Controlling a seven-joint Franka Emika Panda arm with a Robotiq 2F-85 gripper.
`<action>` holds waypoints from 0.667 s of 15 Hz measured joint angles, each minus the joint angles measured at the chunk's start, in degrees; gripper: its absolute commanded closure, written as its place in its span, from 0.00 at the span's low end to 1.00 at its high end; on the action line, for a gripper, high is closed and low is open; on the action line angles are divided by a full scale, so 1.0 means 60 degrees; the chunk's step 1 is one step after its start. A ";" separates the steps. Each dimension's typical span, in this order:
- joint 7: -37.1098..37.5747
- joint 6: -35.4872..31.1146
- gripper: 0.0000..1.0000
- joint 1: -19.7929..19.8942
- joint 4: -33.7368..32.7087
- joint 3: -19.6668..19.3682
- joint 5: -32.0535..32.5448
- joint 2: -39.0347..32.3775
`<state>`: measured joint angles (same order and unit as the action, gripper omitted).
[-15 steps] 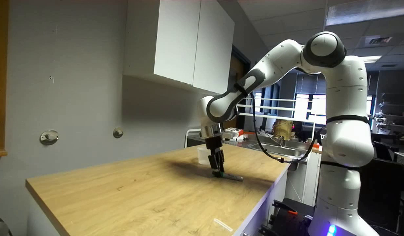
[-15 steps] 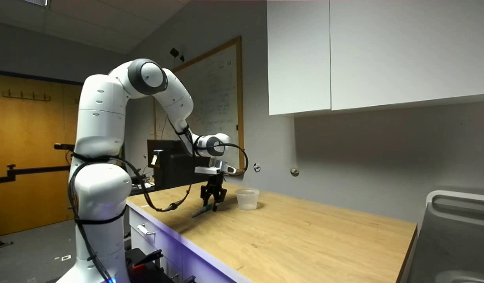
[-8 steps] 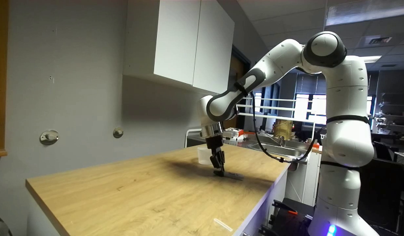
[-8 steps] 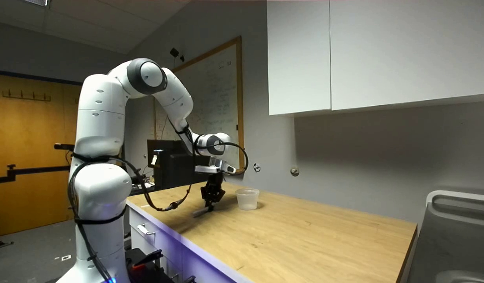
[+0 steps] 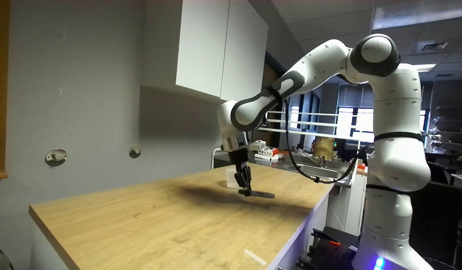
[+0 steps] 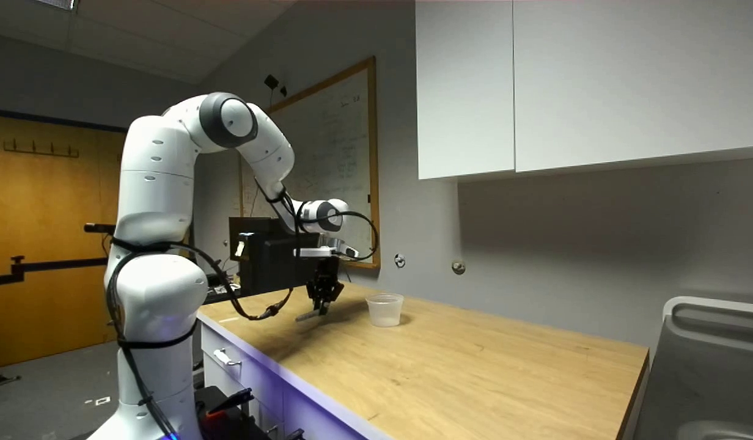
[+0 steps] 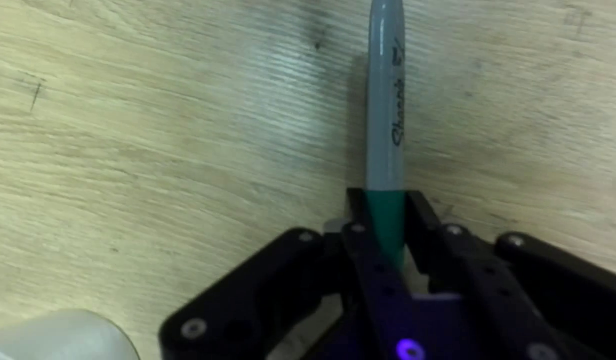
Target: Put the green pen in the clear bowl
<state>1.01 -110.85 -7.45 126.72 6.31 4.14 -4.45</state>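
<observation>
The jaws stand narrow, shut around the green cap (image 7: 388,220) of the green pen (image 7: 385,132); the grey barrel (image 7: 384,95) sticks out straight ahead of them, so that in the wrist view the long axis runs up the frame from the grip. In an exterior view the pen looks nearly level and a little above the table (image 5: 159,221); it is held there, not yet in the bowl.

Just beyond, the clear bowl (image 6: 385,310) stands upright on the table, near the jaws but not touching them or the pen; in the wrist view it shows at the lower left, cut off by the frame, so it lies to one side and back past the cap end; the barrel points away from it, toward the side where the single arm (image 6: 266,153) stands.

The coming move turns on that offset; in my judgement it calls for a sideways carry, cap end nearer the bowl, with height gained to clear the rim; released level, the pen could bridge the rim or roll off, so tipping it first seems wise.
</observation>
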 measured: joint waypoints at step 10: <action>-0.0148 -0.0440 0.92 -0.0400 -0.1373 0.0350 0.1876 0.0831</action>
<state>0.12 -113.50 -9.85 118.48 8.41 15.40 0.54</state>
